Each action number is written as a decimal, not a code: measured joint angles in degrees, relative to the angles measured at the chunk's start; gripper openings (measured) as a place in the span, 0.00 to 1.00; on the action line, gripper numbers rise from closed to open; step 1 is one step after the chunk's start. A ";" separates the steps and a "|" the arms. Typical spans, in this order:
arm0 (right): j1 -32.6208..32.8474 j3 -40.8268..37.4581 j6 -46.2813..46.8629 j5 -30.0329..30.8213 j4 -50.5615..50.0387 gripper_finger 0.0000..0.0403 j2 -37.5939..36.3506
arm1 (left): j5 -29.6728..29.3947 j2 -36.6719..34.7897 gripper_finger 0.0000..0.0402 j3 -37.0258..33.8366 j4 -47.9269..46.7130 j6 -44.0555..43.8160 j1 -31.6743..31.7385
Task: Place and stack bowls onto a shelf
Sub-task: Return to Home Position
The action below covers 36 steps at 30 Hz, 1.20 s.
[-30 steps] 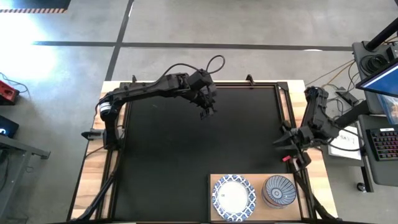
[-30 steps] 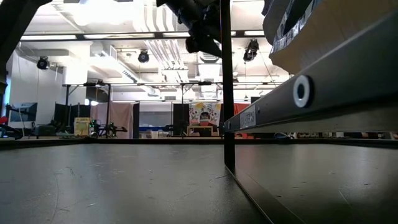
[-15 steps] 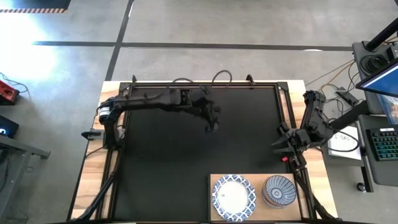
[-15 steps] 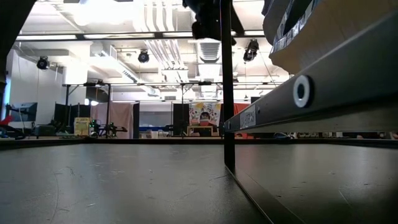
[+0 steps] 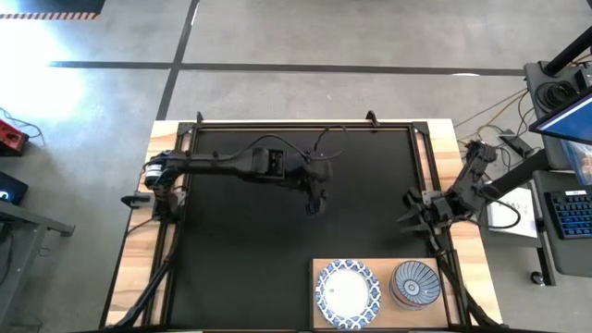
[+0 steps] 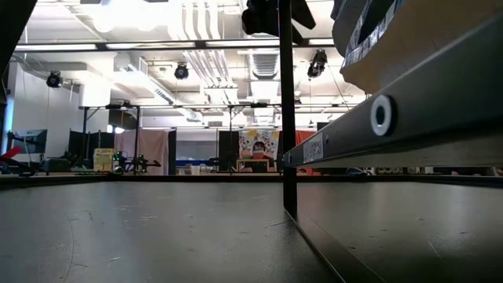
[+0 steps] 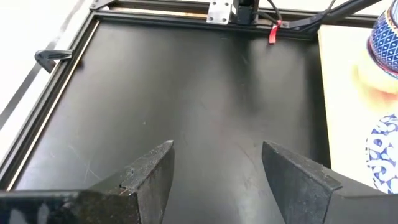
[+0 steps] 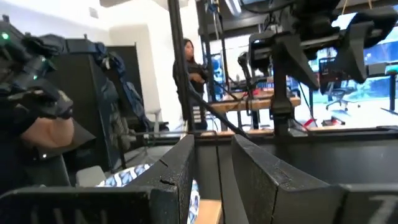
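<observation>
**While the shelf [image 5: 385, 317] stood loaded, nothing was in hand**

Although the stacking looked finished, the arms were not yet folded away. At the left, the left arm [image 5: 231, 165] reached across the black mat [image 5: 240, 259]. The left gripper [image 5: 314, 199] hung over the mat's middle, near the shelf's far left corner. Its wrist view showed the fingers spread wide with only bare mat between them.

On the shelf, the left stack [image 5: 348, 294] showed a white top bowl with a blue patterned rim. Just beside it, the right stack [image 5: 415, 282] showed a blue-striped one. How many bowls lay under each could not be told from above.

Farther right, the right gripper [image 5: 413, 211] hovered at the mat's right edge, close to the shelf's far right corner. Its fingers were narrowly parted and held nothing.

The danger, as I judged it, lay in the retreat. The right stack, made of smaller bowls, probably stood tall and unsteady. A right-arm swing that dipped low or cut toward the shelf could clip it and tip bowls off. The left arm had more room, though a low sweep could catch the board's corner and jolt both stacks.
</observation>
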 joint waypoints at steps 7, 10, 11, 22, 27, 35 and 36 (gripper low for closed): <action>-9.03 0.00 -0.16 -6.46 0.82 0.24 0.58 | 0.00 0.00 0.56 0.00 0.08 -0.02 -0.34; -14.34 0.00 -1.07 -7.83 0.63 0.24 0.58 | 0.00 0.00 0.56 0.00 0.21 -0.02 -0.34; -16.28 0.00 -1.09 -8.25 0.38 0.24 0.58 | 0.00 0.00 0.56 0.00 0.39 -0.02 -0.34; -40.34 0.00 4.63 -25.94 -5.26 0.24 0.60 | 0.00 0.11 0.56 0.00 2.30 0.53 -0.34; -50.37 -0.02 8.34 -32.27 -8.75 0.24 1.12 | 0.00 0.11 0.56 0.00 2.45 0.66 -0.34; -58.15 -0.02 11.13 -35.30 -11.58 0.24 1.72 | -0.91 0.11 0.56 -0.38 1.58 0.90 -0.34; -58.26 -0.02 11.41 -34.31 -11.83 0.24 1.71 | -0.92 0.12 0.56 -0.51 1.18 0.90 -0.34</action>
